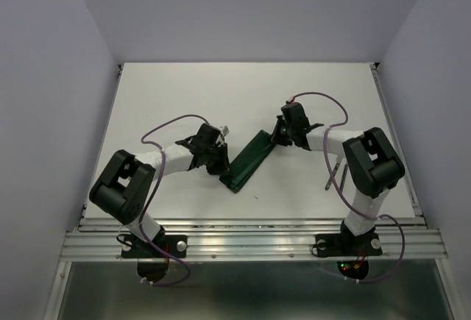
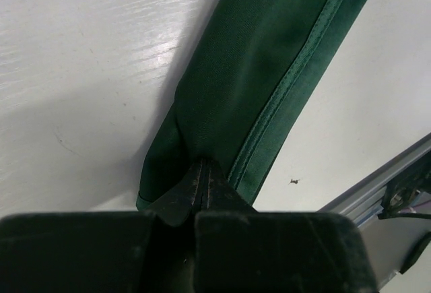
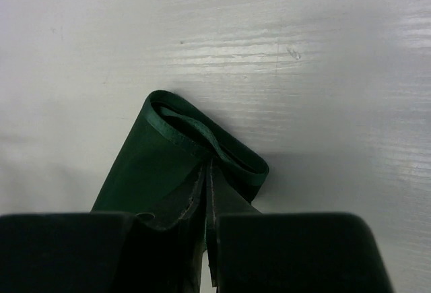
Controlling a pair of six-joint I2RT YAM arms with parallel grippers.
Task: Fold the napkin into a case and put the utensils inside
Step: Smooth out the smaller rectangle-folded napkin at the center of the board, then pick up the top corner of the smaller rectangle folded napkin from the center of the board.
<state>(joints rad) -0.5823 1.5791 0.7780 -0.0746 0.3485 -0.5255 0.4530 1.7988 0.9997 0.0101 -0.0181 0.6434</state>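
The dark green napkin is folded into a long narrow case (image 1: 250, 160) lying diagonally mid-table. My left gripper (image 1: 219, 164) is shut on the cloth at its near, lower-left end; in the left wrist view the closed gripper (image 2: 204, 170) pinches the cloth (image 2: 269, 57) where it bunches. My right gripper (image 1: 277, 137) is shut on the far, upper-right end; in the right wrist view the gripper (image 3: 208, 170) clamps a layer at the open mouth of the case (image 3: 168, 151), where the hemmed edges curl. The utensils (image 1: 332, 176) lie at the right, partly hidden by my right arm.
The white table (image 1: 243, 92) is walled on the left, right and back. An aluminium rail (image 1: 250, 243) runs along the near edge and also shows in the left wrist view (image 2: 390, 175). A small dark speck (image 2: 294, 182) lies beside the cloth.
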